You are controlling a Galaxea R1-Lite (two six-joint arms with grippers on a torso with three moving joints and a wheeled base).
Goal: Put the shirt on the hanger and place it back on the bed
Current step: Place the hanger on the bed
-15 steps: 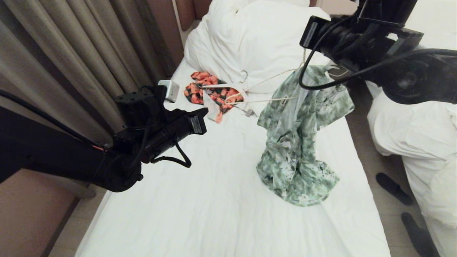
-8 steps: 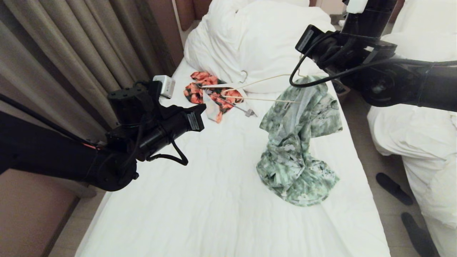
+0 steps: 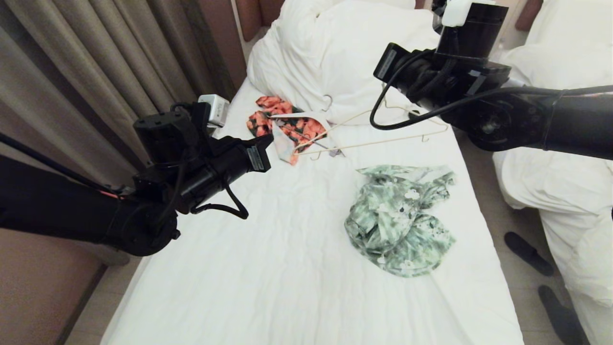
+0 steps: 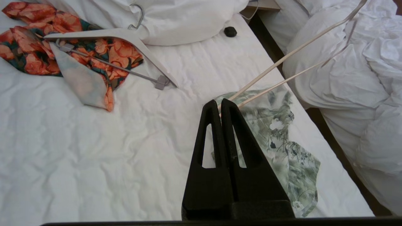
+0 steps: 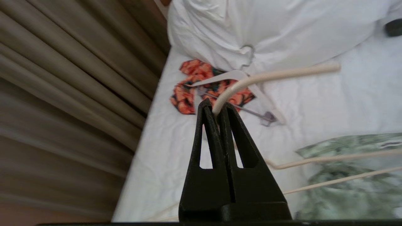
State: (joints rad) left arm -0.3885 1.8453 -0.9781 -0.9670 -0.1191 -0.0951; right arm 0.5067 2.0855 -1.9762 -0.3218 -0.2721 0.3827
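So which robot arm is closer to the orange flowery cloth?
Left. The left end effector, shut on nothing, hangs just beside the orange-red floral garment; the right end effector grips the thin cream wire hanger by its hook, farther off.

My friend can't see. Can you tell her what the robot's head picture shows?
Of the two black grippers, left and right, only the right holds a thin cream wire hanger bare above a white-sheeted bed. The crumpled green-and-white flowered shirt lies on the sheet beneath.
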